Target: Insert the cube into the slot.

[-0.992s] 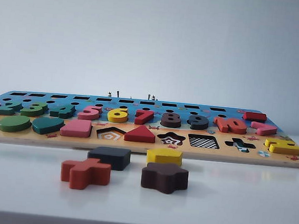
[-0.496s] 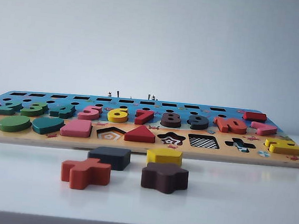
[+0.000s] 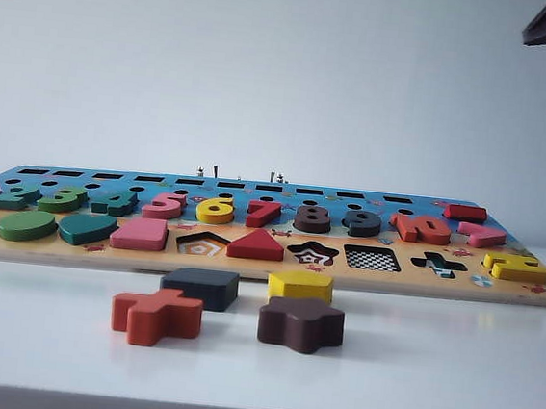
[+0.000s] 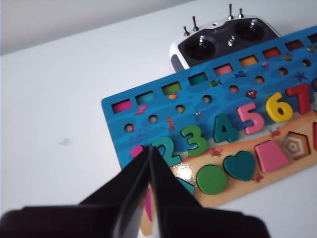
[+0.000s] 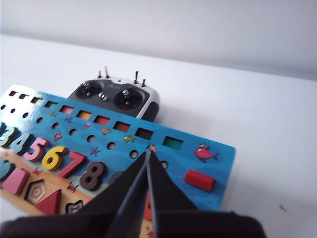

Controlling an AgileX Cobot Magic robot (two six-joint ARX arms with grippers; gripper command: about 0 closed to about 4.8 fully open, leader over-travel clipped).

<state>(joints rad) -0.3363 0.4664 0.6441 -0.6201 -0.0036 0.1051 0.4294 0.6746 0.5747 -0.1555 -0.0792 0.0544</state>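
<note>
Both grippers hung above the puzzle board (image 3: 267,262) with jaws clenched on nothing: left gripper (image 4: 149,148) over its low-number end, right gripper (image 5: 147,152) over its high-number end. Well clear of both jaws, the cube (image 3: 199,287) lay on open desk (image 3: 432,365) just before the board's near edge; the slot (image 3: 372,259) stood empty.

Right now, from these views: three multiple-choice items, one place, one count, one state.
1. Where is the cube?
A. In the slot
B. On the table before the puzzle board
C. In a gripper

2. How many loose blocks lie before the puzzle board?
A. Two
B. Four
C. Six

3. The right gripper is:
A. shut, empty
B. open
C. shut on a block

B: it lies off the board, the slot bare.
B: navy, yellow, orange, brown.
A: fingers meet, nothing between; left gripper likewise.
</note>
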